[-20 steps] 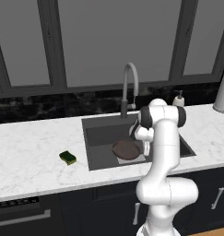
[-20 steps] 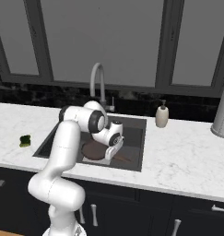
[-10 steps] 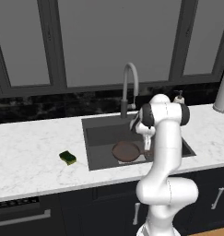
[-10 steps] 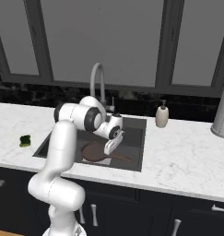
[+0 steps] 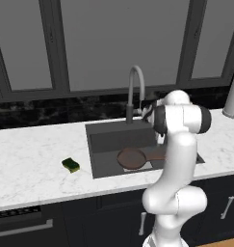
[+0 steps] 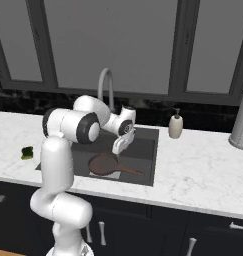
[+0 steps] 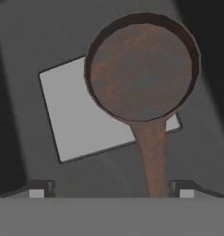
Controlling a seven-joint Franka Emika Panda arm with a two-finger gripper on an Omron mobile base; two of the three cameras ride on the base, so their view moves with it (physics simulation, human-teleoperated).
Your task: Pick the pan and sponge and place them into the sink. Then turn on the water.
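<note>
- The pincer [image 6: 119,146] hangs over the sink [image 6: 147,140], pointing down, with its jaws spread wide and nothing between them.
- In the hand view its two finger tips [image 7: 39,188] sit far apart at the bottom, one on each side of the pan's handle and clear of it.
- The pan [image 7: 142,71] lies flat on the sink floor just below the pincer, partly covering the lighter grey square [image 7: 81,115] there.
- From the right base view the pan [image 6: 104,163] rests toward the near side of the basin, its thin handle running off to the right.
- From the left base view the pan [image 5: 132,158] sits near the middle of the sink [image 5: 106,140], with the arm crossing in front of its handle.
- The grey arched faucet [image 6: 106,86] stands at the far edge of the sink, just behind the pincer.
- The sponge [image 5: 71,165] lies on the white marble desk [image 5: 32,164], left of the sink and apart from its rim, green side up.
- In the right base view the sponge [image 6: 27,152] shows at the far left, past the arm.
- A soap bottle [image 6: 176,125] stands on the desk [image 6: 203,165] just right of the sink's far corner.
- A grey canister [image 6: 241,123] stands farther right, near the wall.
</note>
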